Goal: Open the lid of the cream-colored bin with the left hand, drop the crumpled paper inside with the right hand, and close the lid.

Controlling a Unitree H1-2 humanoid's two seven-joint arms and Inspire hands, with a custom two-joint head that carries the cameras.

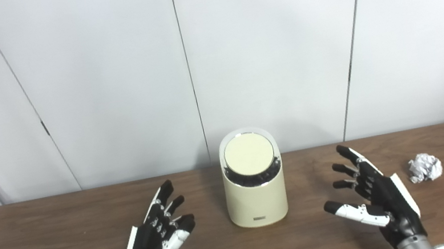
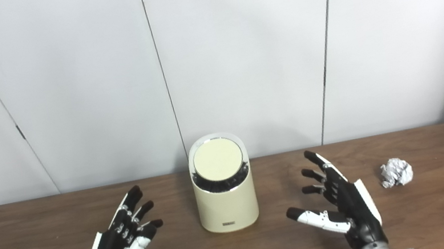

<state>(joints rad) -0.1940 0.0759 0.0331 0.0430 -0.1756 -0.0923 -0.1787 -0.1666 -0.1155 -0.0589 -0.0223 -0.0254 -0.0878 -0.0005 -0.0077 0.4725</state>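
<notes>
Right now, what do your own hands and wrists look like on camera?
Both the left hand and the right hand are black with matte dark fingertips. Each has a white thumb segment and a white panel along its outer edge. Small metal pins show along the left hand's fingers. The wrists end in silver-grey metal cuffs. No loose cables, sleeves or readable markings are visible.

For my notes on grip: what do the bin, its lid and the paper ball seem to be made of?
Bin: likely plastic, smooth cream wall with a soft sheen. Lid: pale flat disc, probably plastic, inside a shiny, chrome-like ring. Paper ball: white crumpled paper, matte, with sharp creases and grey shadows.
</notes>
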